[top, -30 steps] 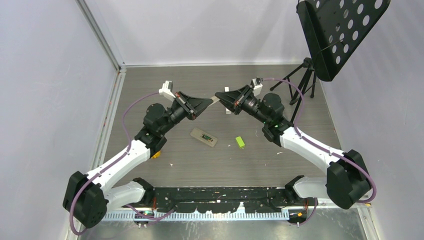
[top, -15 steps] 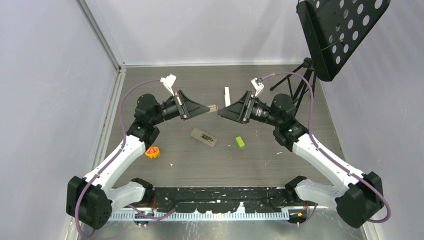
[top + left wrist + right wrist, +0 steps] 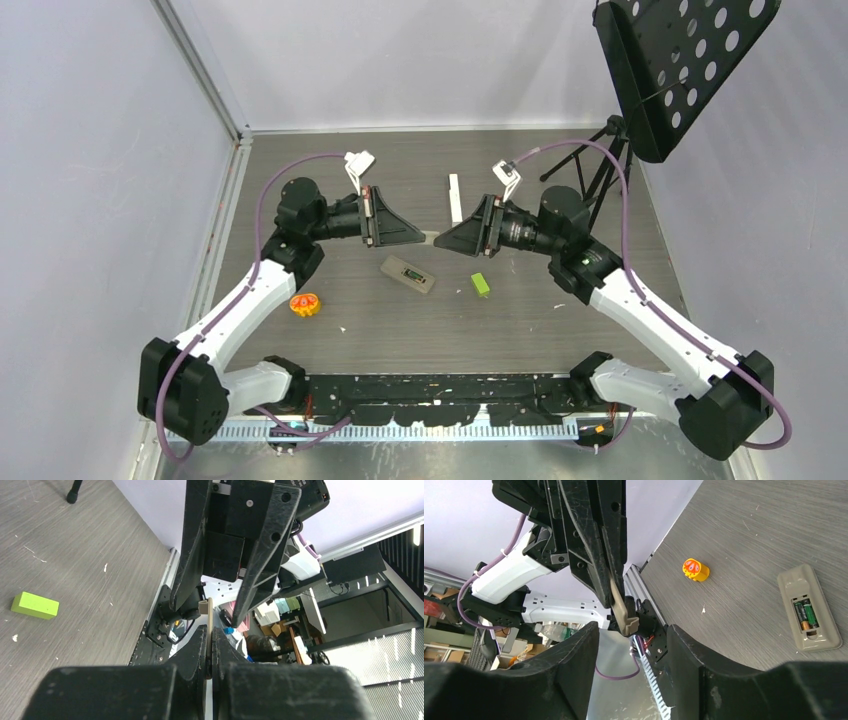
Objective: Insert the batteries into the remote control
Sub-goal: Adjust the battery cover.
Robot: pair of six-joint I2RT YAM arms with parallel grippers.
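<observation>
Over the bench (image 3: 560,330) my left gripper (image 3: 425,237) is clamped tight on a thin beige cover (image 3: 620,605). The right gripper (image 3: 631,628) is spread wide, with its jaws on either side of the cover's tip and not pinching it. The remote (image 3: 407,274) lies back-up on the bench just below them, with two batteries (image 3: 806,614) sitting in its open compartment.

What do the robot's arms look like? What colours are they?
The left arm and right arm both have long white sections joined by chunky black round joints. A purple cable loops along each one. The left gripper and right gripper are black and pointy like wedges, each with a small white camera box behind it.
</observation>
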